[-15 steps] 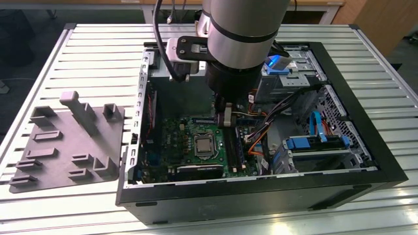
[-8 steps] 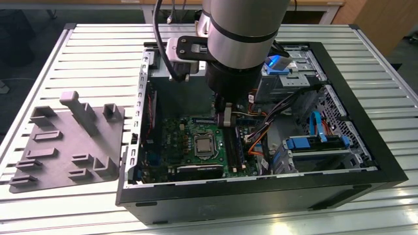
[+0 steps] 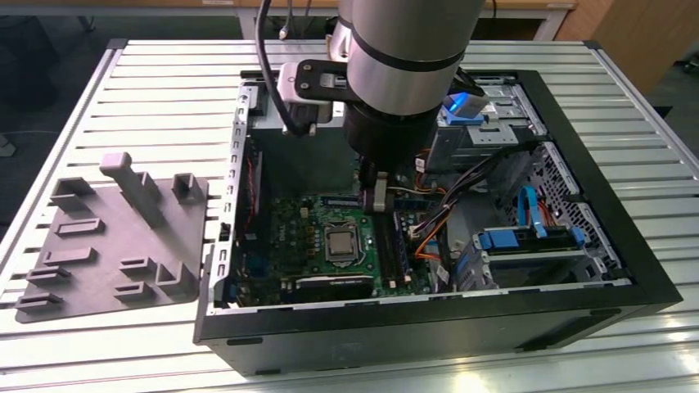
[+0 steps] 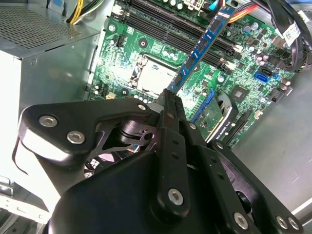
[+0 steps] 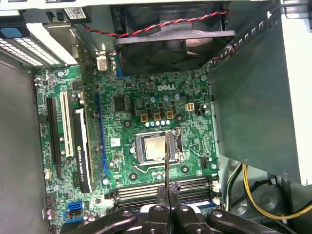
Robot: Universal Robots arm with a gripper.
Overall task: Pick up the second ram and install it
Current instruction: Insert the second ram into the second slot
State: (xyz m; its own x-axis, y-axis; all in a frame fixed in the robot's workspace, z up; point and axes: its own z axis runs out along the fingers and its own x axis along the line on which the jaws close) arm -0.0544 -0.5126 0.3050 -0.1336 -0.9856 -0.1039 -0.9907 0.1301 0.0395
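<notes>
An open desktop computer case [image 3: 437, 315] lies on its side on a slatted metal table [image 3: 164, 90]. This leaves the green motherboard [image 3: 300, 225] facing up, where the robot arm [image 3: 399, 49] can reach it from above. The arm reaches down into the case, with its gripper [image 3: 378, 196] above the board. A grey moulded tray [image 3: 98, 262] with upright posts sits just beside the case, at the exterior view's left. It is likely a stand for parts waiting their turn.

In the second wrist view the gripper [image 4: 170, 95] has its two fingers pressed together on the second ram [image 4: 197, 48], a thin flat stick with a blue board and dark chips. The fingers pinch its flat faces near the middle, which probably keeps the thin board from twisting and leaves the rest free. The ram is in the air over the motherboard, not seated in anything.

Its long axis lies crosswise to the fingers, roughly level above the board. In the first wrist view the ram [image 5: 167, 161] is seen edge-on as a thin dark line. It stretches from the gripper [image 5: 168, 194] across the black memory slots [image 5: 141, 187] to the processor socket [image 5: 148, 148]. In both wrist views it crosses the slots' line rather than lying along them, so it seems not yet lined up for seating.
</notes>
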